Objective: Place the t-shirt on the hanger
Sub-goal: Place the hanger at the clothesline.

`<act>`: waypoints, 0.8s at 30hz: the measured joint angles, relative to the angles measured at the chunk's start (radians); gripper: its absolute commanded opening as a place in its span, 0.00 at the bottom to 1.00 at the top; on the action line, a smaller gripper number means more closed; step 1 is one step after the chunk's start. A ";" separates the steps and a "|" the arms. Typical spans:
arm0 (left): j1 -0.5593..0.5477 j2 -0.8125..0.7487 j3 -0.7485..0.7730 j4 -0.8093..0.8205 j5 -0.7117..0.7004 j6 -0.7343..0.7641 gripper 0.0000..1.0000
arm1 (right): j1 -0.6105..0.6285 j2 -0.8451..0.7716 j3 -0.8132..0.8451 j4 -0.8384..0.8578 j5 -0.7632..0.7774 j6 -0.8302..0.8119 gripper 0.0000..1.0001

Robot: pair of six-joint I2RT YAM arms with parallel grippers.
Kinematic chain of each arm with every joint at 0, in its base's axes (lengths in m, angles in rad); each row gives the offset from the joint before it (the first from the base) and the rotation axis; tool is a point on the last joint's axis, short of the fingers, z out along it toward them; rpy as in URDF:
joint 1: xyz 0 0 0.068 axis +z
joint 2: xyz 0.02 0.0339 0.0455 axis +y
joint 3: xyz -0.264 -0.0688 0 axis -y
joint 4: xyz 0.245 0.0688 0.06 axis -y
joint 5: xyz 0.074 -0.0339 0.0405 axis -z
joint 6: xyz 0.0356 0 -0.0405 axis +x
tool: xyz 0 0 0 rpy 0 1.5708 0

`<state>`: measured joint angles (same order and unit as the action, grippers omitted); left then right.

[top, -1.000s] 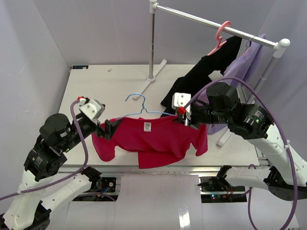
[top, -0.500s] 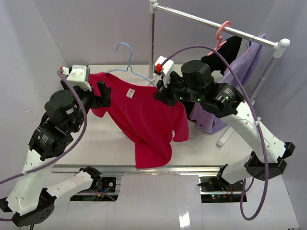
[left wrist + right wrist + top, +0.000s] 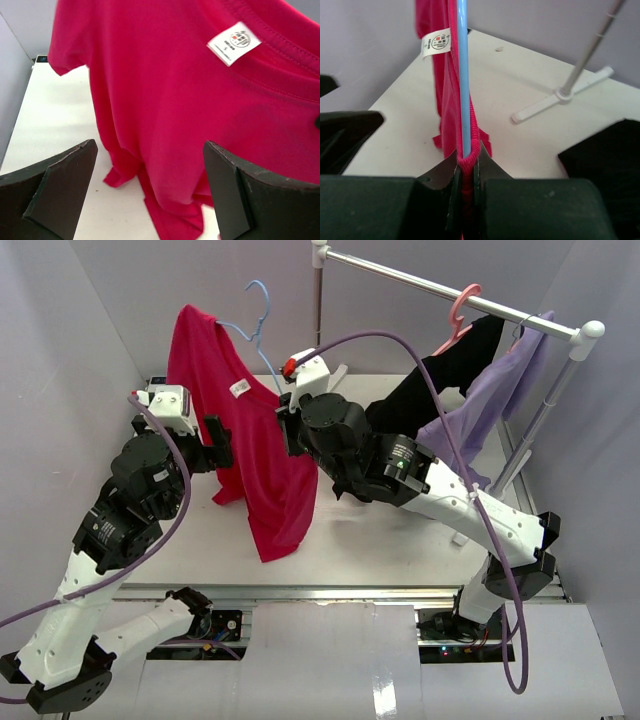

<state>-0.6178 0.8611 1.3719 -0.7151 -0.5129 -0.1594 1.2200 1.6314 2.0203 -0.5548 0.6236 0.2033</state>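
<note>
Above the table, the right gripper pinches the hanger and t-shirt shoulder, the wire running steeply upward from it; the left gripper gapes empty just beside the hanging cloth

Beside me, a black fabric garment, pink plastic hanger and lavender fabric garment are hanging off a silver metal rail.

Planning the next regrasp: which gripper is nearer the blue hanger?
Right. The right gripper clamps the hanger and t-shirt fabric together; the left gripper is open, off to the side, facing the t-shirt.
</note>
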 measured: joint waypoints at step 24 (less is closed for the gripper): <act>0.000 -0.106 -0.234 0.146 0.617 -0.083 0.98 | -0.237 -0.071 -0.224 0.056 0.482 0.190 0.08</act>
<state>-0.6174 0.7552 1.1378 -0.5695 0.1046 -0.2425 0.9830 1.5606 1.7961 -0.4990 1.1061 0.3938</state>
